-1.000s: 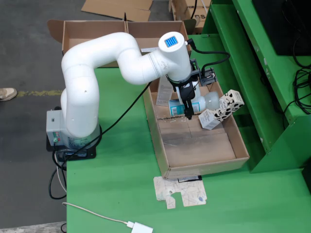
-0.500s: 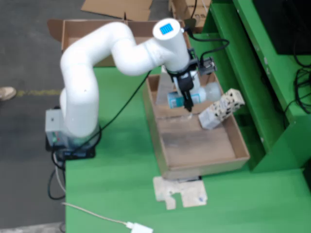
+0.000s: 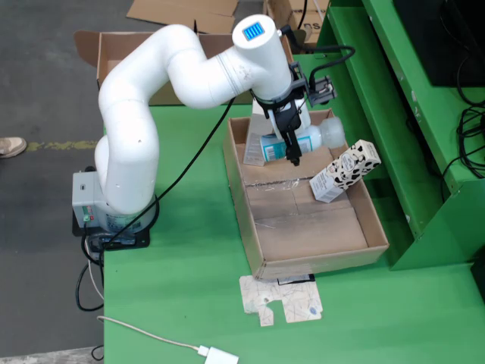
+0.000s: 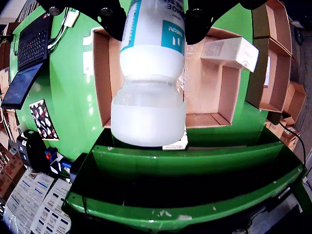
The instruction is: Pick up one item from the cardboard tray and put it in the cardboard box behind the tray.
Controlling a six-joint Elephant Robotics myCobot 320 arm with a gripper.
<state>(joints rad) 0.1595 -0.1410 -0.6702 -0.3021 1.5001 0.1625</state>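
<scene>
One bottle [image 3: 295,144] hangs clamped in the gripper [image 3: 292,155] above the tray's [image 3: 318,262] far end. Picking looks done; carrying it to the box [image 3: 132,49] behind remains. A spotted carton [image 3: 345,171] stays in the tray.

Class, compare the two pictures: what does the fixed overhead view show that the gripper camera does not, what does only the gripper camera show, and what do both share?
Only the overhead view shows the white arm and the cow-patterned carton. Only the gripper camera shows a keyboard. Both show the cardboard tray and the bottle held lengthwise in the gripper.
</scene>
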